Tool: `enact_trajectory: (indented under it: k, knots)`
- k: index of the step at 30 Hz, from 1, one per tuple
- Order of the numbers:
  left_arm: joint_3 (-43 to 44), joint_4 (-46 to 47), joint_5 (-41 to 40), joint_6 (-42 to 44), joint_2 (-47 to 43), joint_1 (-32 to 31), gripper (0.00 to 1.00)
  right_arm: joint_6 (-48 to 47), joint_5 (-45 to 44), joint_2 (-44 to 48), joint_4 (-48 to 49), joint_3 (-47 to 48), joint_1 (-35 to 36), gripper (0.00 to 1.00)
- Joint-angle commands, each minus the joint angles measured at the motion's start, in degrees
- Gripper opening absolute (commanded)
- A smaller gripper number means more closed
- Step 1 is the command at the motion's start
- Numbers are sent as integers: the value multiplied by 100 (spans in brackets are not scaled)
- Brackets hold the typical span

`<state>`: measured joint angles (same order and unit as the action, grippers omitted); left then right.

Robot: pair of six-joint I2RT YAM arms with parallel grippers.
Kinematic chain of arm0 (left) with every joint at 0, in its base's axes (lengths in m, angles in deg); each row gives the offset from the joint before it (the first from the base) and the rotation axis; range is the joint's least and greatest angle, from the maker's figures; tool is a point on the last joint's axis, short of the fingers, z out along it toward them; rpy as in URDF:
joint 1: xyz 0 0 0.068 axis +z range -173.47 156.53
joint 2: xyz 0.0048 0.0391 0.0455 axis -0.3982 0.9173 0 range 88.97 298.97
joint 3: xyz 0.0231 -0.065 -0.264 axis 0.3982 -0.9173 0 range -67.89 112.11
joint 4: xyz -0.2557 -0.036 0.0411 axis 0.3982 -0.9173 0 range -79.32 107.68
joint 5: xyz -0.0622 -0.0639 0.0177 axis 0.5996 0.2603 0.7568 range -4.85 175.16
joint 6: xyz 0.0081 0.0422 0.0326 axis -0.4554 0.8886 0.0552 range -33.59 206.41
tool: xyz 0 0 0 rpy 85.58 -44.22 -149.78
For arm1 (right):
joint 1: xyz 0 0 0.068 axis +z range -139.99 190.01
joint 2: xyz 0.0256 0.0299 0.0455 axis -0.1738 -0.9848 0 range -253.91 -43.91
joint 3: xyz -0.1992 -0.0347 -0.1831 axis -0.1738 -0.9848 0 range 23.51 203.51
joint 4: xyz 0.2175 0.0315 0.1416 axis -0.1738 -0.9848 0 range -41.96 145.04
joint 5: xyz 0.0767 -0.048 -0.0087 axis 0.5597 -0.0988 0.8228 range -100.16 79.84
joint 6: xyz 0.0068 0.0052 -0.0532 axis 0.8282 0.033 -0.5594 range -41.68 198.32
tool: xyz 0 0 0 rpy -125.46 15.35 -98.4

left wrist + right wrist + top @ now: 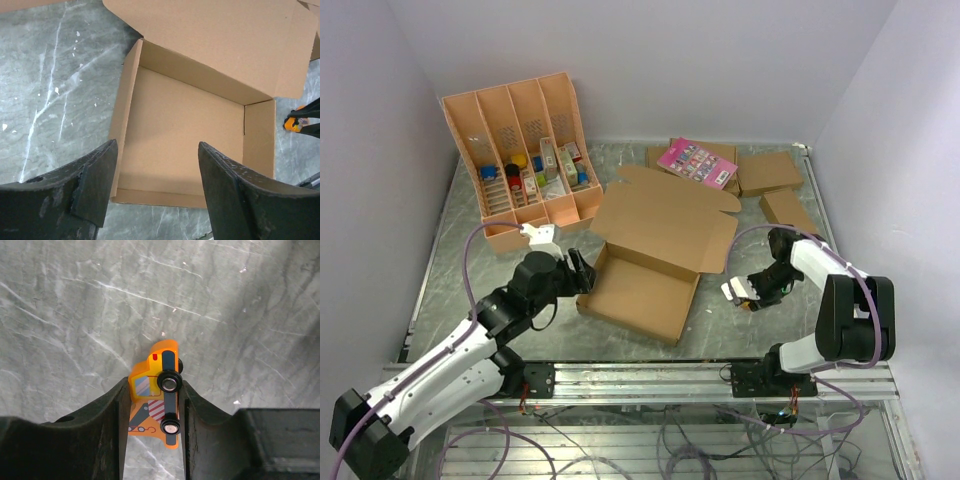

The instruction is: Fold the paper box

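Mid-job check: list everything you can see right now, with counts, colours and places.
box: one, brown, table centre, lid open.
tray: one, orange-tan, far left.
small items: several, mixed colours, in the tray.
flat cardboard: three, brown, far right.
card: one, pink, on the far cardboard.
truck: one, orange toy, right of the box.
table: one, grey marbled.
left gripper: one, black, open, at the box's left side.
right gripper: one, black, closed on the truck.
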<state>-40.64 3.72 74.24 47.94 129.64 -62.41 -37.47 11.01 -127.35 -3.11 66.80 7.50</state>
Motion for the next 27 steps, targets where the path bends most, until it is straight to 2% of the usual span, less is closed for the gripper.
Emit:
enact_trajectory:
  k: [1,9,15,19,21,25,27]
  knots:
    - [-158,320,151,-209,-207,25,78,270,149,62,-85,218,39,17]
    - [-133,246,173,-247,-554,27,91,1111,1132,619,-1225,874,38,0]
    - [-18,73,144,-244,-770,29,91,3007,2307,979,-1611,1618,200,0]
    - [-96,380,253,-223,-1201,32,91,4564,3086,1075,-1206,1884,539,0]
    - [-138,528,275,-257,-1384,33,92,5572,3266,1156,-498,1871,921,0]
    - [-89,403,326,-328,-1507,31,92,7724,2970,1166,934,1719,1780,0]
    - [-75,319,369,-361,-1553,34,92,8353,2678,1004,1437,1730,2137,0]
